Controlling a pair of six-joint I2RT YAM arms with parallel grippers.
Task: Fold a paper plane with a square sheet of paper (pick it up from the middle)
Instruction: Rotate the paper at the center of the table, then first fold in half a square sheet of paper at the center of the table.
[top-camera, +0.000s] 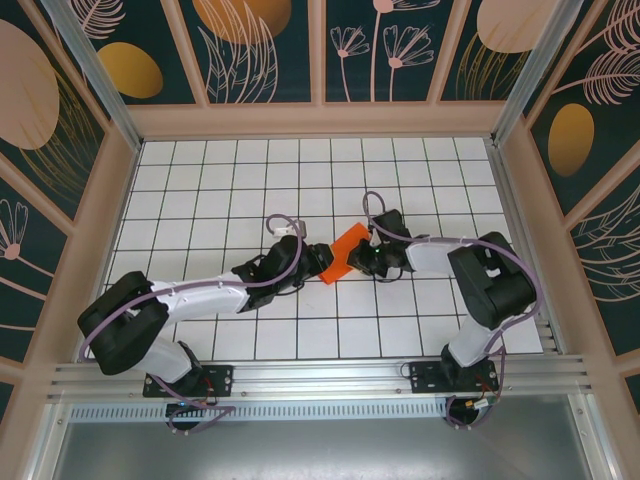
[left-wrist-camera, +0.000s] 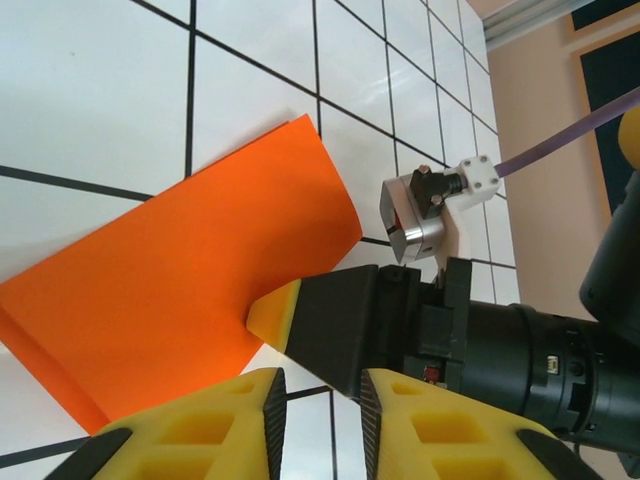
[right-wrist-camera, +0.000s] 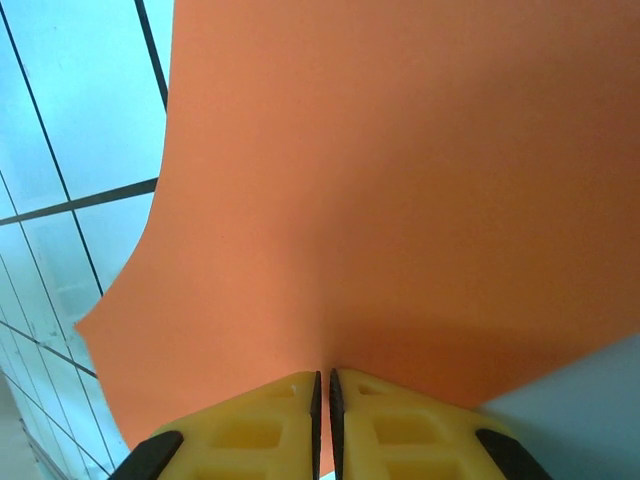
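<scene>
The square sheet of paper is bright orange and lies between my two grippers at the middle of the table. In the left wrist view the paper looks like a slanted rectangle with a doubled edge at its lower left. My right gripper is slightly open against the paper, which bows away from the fingertips. One yellow fingertip of the right gripper presses into the sheet. My left gripper stands open just beside the paper, with only the tiled floor between its pads. In the top view the left gripper and the right gripper face each other.
The white grid table stretches to wooden walls on the left, back and right. The right wrist's silver camera block and a purple cable hang close above the sheet. Both arms' bases stand at the near rail.
</scene>
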